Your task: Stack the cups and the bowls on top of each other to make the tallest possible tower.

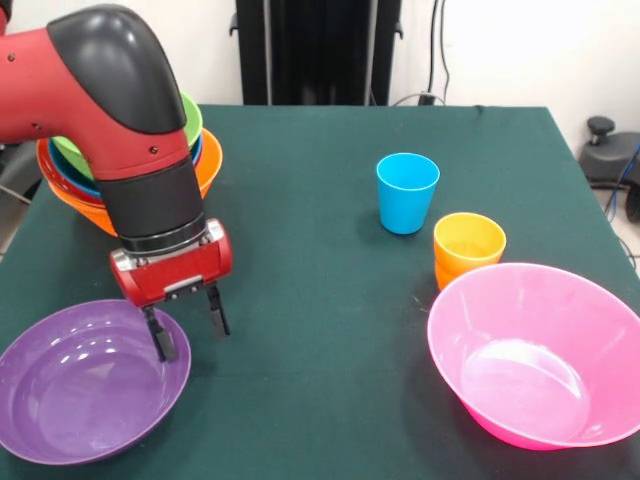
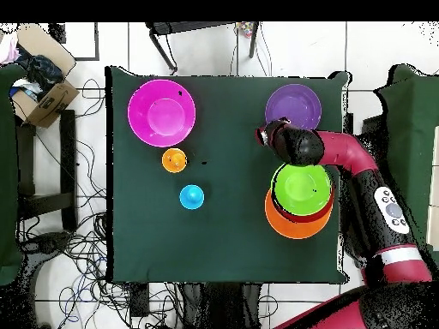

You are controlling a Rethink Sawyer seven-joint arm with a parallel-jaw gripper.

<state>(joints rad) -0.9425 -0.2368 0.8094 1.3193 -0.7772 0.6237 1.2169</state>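
Front view: on the dark green counter (image 1: 330, 260), the end effector (image 1: 187, 324) hangs with fingers spread, empty, at the purple bowl's (image 1: 85, 385) far rim. The tower (image 1: 205, 150), green bowl topmost, sits behind the arm. A blue cup (image 1: 407, 192), orange cups (image 1: 468, 248) and a pink bowl (image 1: 535, 355) stand opposite.

Overhead view: the end effector (image 2: 262, 135) sits beside the purple bowl (image 2: 292, 106); the tower (image 2: 300, 201) lies near the arm.

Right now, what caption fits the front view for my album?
Red robot's open claw hovers at the purple bowl's rim, tower behind.
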